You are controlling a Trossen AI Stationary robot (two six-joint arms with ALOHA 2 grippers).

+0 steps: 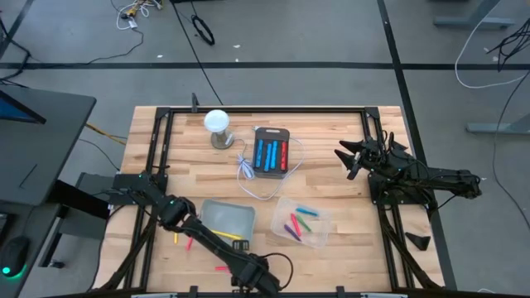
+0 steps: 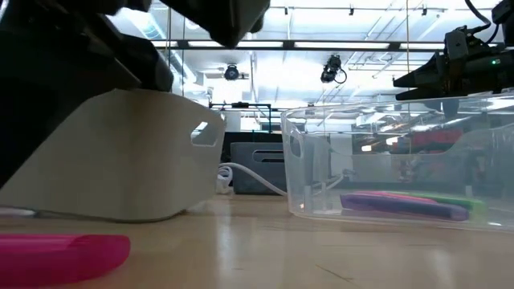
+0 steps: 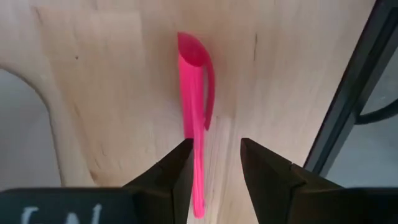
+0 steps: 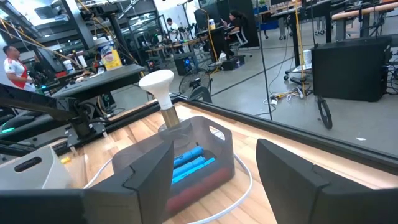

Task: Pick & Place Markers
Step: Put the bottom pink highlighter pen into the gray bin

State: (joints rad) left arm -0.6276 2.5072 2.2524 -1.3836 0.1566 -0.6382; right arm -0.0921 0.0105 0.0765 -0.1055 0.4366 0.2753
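A pink marker (image 3: 194, 93) lies flat on the wooden table near its front edge. My left gripper (image 3: 214, 165) points down over it, open, one finger on each side of the marker's near part. In the high view this gripper (image 1: 248, 271) is at the front edge, left of centre. More markers lie in a clear bin (image 1: 302, 222), and blue and red ones in a dark tray (image 1: 272, 151). Loose pink (image 1: 189, 242) and yellow (image 1: 236, 236) markers lie on the table. My right gripper (image 1: 352, 157) waits open at the right side, pointing level. My left gripper has one finger (image 3: 180, 171) right beside the pink marker's side (image 3: 198, 180); I cannot tell whether they touch. The other finger stands clear of it. The fingers come from above, and the marker lies on the table, running along the gap.
A grey bin (image 1: 228, 217) stands just beyond the left gripper, and the clear bin is to its right. A white coiled cable (image 1: 248, 170) and a white round-topped stand (image 1: 218, 124) are at the back. A black frame rail (image 3: 354, 93) runs along the table edge.
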